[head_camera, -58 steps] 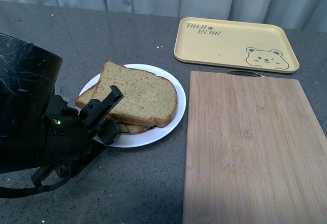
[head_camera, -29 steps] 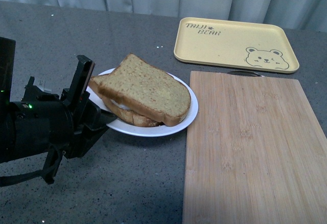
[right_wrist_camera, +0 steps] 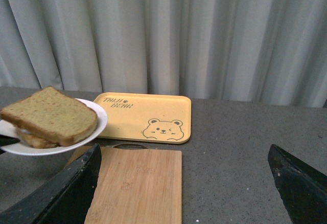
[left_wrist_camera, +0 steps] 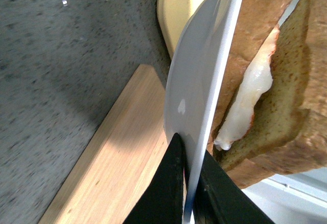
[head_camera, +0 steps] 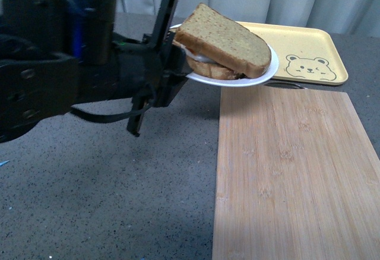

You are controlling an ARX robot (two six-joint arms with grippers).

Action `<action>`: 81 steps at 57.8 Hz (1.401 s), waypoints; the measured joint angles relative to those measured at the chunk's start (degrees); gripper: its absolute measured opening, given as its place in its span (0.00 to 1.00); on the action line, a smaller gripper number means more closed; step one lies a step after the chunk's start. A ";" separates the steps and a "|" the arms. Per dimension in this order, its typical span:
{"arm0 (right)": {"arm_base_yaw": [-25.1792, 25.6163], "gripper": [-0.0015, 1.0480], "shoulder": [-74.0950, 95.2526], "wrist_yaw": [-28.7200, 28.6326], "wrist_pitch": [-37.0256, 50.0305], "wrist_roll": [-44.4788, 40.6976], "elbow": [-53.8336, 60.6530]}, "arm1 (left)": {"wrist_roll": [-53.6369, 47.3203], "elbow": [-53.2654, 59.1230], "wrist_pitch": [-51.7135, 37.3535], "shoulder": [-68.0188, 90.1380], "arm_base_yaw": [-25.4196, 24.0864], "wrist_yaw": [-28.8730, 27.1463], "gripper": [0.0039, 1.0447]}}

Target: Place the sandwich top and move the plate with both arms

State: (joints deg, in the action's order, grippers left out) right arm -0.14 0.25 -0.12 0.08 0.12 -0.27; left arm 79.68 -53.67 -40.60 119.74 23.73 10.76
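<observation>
Black left gripper is clamping the near rim of the plate, one finger lying above the rim and one below, as the left wrist view shows edge-on. That round, shallow, glossy white plate is hanging in the air over the far left corner of the bamboo cutting board, clear of the table. The sandwich top, a thick tan-brown speckled slice with a darker crust, is lying on a second bread slice on the plate, slightly offset from it. In the left wrist view, soft pale egg white is showing between the two slices.

The right gripper is hovering above the board's near end with its jaws spread wide, holding nothing.

The board is a long rectangle of pale striped wood grain. Just beyond its far edge, a yellow rectangular tray with rounded corners and a bear drawing is lying flat. Both are resting on a dark grey speckled table. Behind the board, pale grey pleated curtains are closing off the room.
</observation>
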 joint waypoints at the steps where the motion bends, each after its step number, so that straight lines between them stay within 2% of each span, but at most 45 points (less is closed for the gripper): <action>1: 0.00 0.91 0.00 0.00 0.00 0.00 0.00 | 0.17 -1.73 0.90 0.94 0.33 -0.44 0.03; 14: 0.00 0.91 0.00 0.02 0.00 0.00 0.00 | 0.44 -22.43 11.52 11.85 3.17 -2.29 0.03; 31: 0.00 0.91 0.00 0.02 0.00 0.00 0.00 | -0.11 -39.58 21.24 22.38 5.01 -2.58 0.03; 52: 0.00 0.91 0.00 0.00 0.00 0.00 0.00 | 3.06 -45.05 22.29 26.18 5.29 -5.60 0.04; 70: 0.00 0.91 0.00 0.00 0.00 0.00 0.00 | 1.81 -42.49 21.27 24.68 4.39 -5.73 0.49; 81: 0.00 0.91 0.00 0.00 0.02 0.02 0.00 | -6.12 -31.98 19.32 15.50 4.15 -7.26 0.85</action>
State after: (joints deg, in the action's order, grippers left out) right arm -0.14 0.25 -0.12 0.10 0.14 -0.27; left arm 73.56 -85.65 -21.28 135.24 27.88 3.51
